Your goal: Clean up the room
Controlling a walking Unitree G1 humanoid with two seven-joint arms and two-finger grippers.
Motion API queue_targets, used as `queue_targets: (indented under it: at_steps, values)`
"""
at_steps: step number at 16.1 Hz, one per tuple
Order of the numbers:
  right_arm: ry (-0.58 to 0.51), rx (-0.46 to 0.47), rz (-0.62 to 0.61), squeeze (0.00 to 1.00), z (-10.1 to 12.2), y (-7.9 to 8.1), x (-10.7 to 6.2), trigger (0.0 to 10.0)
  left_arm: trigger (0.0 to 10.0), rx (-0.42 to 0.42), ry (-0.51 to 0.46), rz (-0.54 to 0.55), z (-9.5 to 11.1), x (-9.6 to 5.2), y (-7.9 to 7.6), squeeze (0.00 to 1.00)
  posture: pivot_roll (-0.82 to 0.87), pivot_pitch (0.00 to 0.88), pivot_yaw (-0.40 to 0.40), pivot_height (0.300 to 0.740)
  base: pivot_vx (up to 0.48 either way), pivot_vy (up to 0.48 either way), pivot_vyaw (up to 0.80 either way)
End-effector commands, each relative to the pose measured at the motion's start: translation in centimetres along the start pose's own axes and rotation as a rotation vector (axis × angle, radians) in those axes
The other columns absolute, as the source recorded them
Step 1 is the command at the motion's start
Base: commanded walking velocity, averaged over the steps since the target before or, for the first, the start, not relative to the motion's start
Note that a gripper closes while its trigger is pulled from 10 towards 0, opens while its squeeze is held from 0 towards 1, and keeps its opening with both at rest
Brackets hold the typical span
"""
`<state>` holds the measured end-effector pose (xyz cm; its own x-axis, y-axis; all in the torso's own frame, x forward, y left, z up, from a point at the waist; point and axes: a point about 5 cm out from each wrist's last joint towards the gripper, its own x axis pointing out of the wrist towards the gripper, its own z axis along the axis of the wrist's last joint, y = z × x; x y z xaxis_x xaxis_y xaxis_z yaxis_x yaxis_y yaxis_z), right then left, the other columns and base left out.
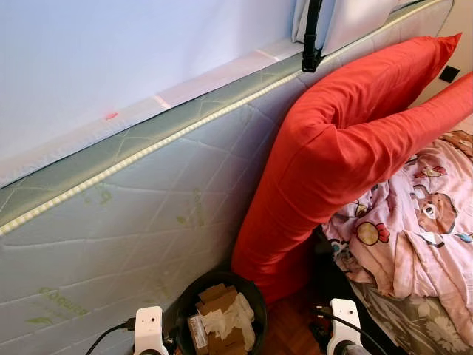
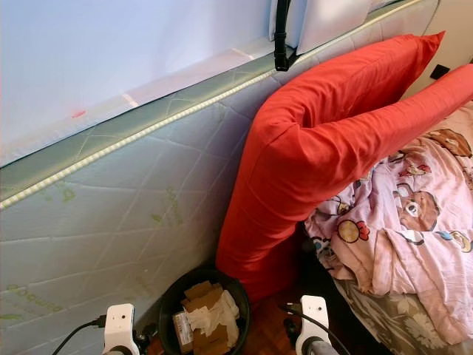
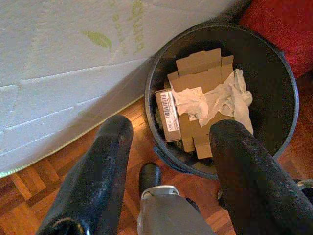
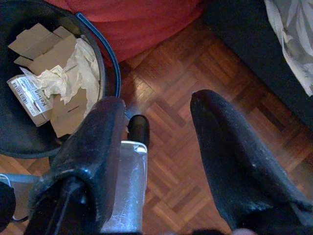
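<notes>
A black round bin stands on the wooden floor at the foot of a mattress leaning on its side. Inside it lie pieces of brown cardboard, a labelled box and crumpled white paper. My left gripper hangs open just above the bin's near rim, with nothing between its fingers. My right gripper is open over the parquet beside the bin, also with nothing in it. The white tops of both wrists show at the bottom of the head views.
The quilted mattress fills the left. A long red pillow leans against it, right behind the bin. A pink patterned blanket lies on a bed at the right. A black strap hangs at the top.
</notes>
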<state>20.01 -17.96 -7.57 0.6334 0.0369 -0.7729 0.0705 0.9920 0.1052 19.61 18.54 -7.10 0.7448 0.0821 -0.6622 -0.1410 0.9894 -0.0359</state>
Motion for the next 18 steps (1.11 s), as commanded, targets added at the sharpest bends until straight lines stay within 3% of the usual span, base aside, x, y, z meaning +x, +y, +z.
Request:
queue_targets:
  at_steps: [1,12,18]
  values:
    - [0.018,-0.005,-0.005,0.00,-0.45,-0.25,-0.11,10.0,10.0,-0.003,0.035,0.009,-1.01,-0.35,0.35,0.00,0.06,0.139,-0.041,0.740,0.000,0.000,0.00]
    - [0.018,-0.005,-0.004,0.00,-0.46,-0.24,-0.11,10.0,10.0,-0.001,0.044,0.012,-1.17,-0.40,0.43,0.00,0.06,0.138,-0.041,0.740,-0.222,0.000,0.00]
    - [0.018,-0.003,-0.009,0.00,-0.45,-0.28,-0.11,10.0,10.0,-0.001,0.043,0.015,-1.12,-0.38,0.42,0.00,0.05,0.138,-0.041,0.740,0.000,0.000,0.00]
